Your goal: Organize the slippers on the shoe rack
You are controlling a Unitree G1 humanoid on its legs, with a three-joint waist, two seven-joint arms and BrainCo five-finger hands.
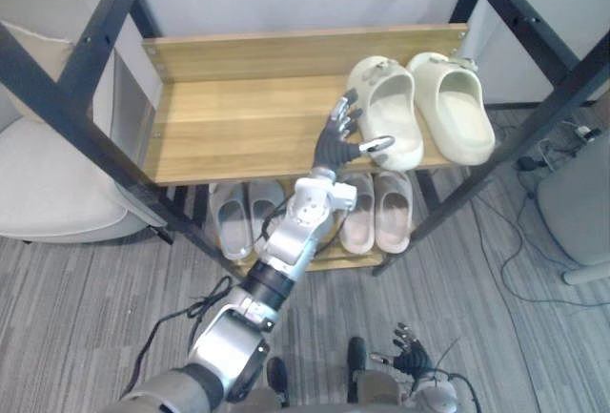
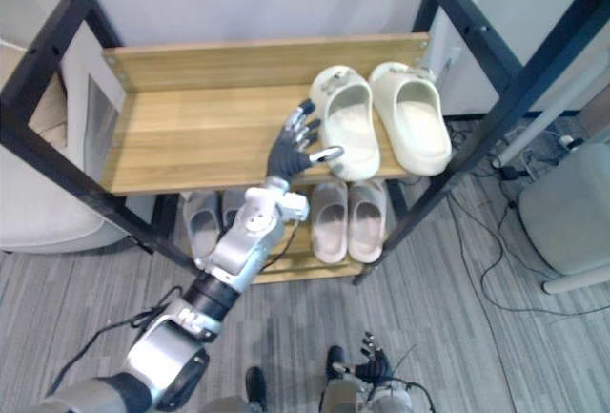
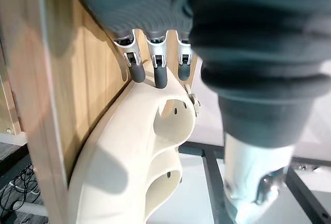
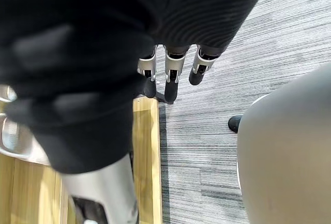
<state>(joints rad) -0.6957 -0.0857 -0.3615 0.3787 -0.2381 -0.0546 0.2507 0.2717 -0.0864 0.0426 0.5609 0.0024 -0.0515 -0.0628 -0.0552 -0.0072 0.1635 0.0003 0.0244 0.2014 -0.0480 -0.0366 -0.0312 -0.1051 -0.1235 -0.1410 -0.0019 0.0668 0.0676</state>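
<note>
Cream slipper (image 1: 386, 108) and mate (image 1: 456, 113) sit at top shelf (image 1: 229, 122) right end. Left robot hand (image 1: 339, 138) spread, fingers against slipper side, thumb near heel rim. Likely light, springy foam: pinch sidewall. Right robot hand (image 1: 408, 354) relaxed, low.

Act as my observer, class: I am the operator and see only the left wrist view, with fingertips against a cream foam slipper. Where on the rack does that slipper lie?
Observer: The cream foam slipper lies on the right part of the wooden top shelf.
Operator: What is underneath?
Observer: A grey slipper pair and a beige slipper pair sit on the wooden lower shelf.
Operator: And the right robot hand?
Observer: The right robot hand hangs low above the grey carpet floor, fingers relaxed.
</note>
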